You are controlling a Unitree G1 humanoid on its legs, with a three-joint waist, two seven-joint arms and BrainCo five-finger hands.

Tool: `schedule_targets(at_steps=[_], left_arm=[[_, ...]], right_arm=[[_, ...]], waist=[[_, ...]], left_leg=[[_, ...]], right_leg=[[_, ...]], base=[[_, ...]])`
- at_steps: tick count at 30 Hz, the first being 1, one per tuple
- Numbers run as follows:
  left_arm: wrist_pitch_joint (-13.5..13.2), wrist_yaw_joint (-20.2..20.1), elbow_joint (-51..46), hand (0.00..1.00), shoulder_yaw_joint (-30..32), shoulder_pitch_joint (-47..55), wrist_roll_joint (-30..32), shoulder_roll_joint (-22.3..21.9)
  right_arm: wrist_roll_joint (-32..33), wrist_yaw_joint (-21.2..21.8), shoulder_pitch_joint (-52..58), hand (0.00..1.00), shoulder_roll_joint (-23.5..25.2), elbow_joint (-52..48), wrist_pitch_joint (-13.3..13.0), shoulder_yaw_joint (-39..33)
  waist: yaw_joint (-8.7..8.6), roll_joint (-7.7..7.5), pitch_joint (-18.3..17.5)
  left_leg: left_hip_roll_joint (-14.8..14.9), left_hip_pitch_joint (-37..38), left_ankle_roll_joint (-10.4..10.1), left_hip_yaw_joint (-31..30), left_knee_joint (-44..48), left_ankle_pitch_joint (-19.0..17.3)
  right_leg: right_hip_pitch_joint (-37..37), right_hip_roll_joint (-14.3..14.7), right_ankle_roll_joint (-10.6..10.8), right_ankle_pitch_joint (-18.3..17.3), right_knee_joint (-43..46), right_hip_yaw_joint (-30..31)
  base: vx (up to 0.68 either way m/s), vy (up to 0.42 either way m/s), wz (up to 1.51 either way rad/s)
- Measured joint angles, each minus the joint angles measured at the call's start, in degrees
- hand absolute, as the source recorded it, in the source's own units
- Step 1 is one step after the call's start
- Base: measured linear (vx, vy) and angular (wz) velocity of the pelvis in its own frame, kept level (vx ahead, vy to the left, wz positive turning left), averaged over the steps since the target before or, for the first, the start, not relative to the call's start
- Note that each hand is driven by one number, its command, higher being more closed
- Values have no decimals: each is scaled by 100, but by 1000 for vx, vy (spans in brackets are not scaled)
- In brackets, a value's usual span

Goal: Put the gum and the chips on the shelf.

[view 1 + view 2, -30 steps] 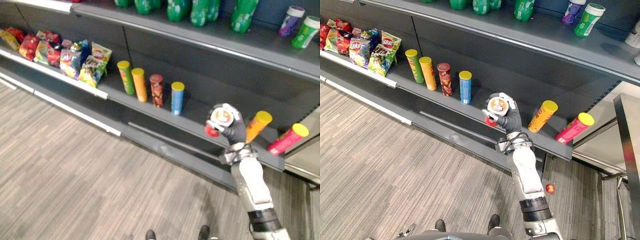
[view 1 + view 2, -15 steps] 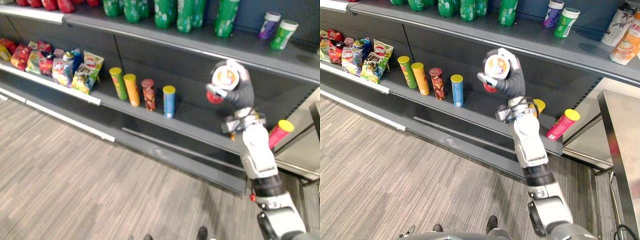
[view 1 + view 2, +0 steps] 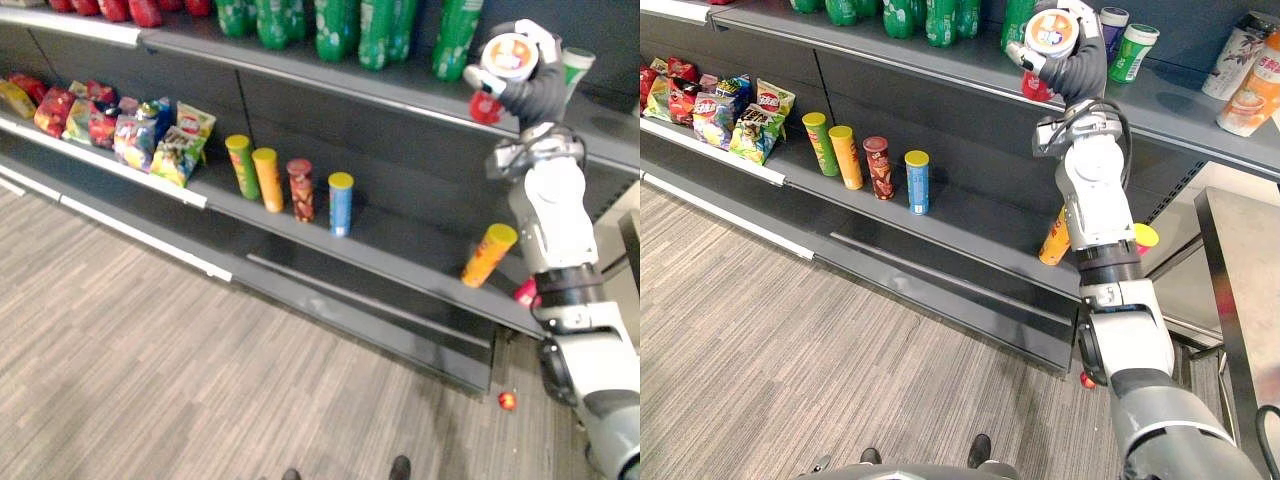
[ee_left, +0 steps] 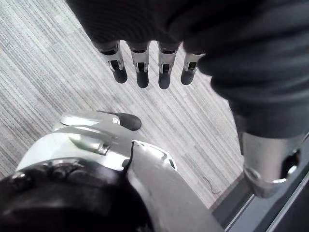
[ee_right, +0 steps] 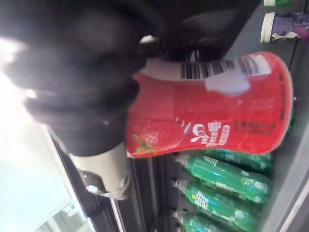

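gum tub (image 5: pixel 212 106), red with white lid, barcode label and strawberry picture, clasped in right hand (image 3: pixel 1086 70).

**Q:** Upper right of the frame: which colours?

**A:** Gum tub (image 3: pixel 505 57): red body, white lid with an orange centre, white barcode patch. Right hand (image 3: pixel 537 88): dark ribbed cover.

**Q:** And the middle row?

**A:** Left to right: green can (image 3: pixel 240 166), orange can (image 3: pixel 267 179), dark red patterned can (image 3: pixel 300 189), blue can (image 3: pixel 341 204) with a yellow lid. Lower right: yellow-orange can (image 3: pixel 489 255). Top: green bottles (image 3: pixel 340 18). Upper left: bags (image 3: pixel 150 130) in mixed red, yellow and blue. Shelf (image 3: pixel 400 245): dark grey. Floor (image 3: pixel 200 380): grey, streaked plank grain.
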Motion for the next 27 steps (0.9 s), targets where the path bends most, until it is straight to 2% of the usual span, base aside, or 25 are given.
schedule_targets(at_steps=[9, 17, 27], left_arm=[[0, 5, -1, 0, -54, -19, -45, 20], [-6, 4, -6, 0, -167, -187, -108, 105], [-39, 15, -51, 0, -167, -283, -108, 104]], right_arm=[[22, 14, -979, 100, -168, 1477, 167, -73], [212, 273, -1419, 100, -326, 2902, 497, -412], [197, 332, -1858, 100, -399, 3485, 477, -968]], waist=[[7, -10, 6], [76, -122, 99], [40, -123, 283]], left_leg=[[42, -91, -15, -13, 0, 24], [86, -216, -53, -28, 1, 59], [95, -238, -54, -39, 1, 58]], right_leg=[[-27, 53, -21, 15, -112, -40], [-109, 103, -60, 61, -148, -104], [-110, 114, -59, 62, -173, -118]], base=[[-2, -5, 2], [29, -6, 2], [18, 0, -1]])
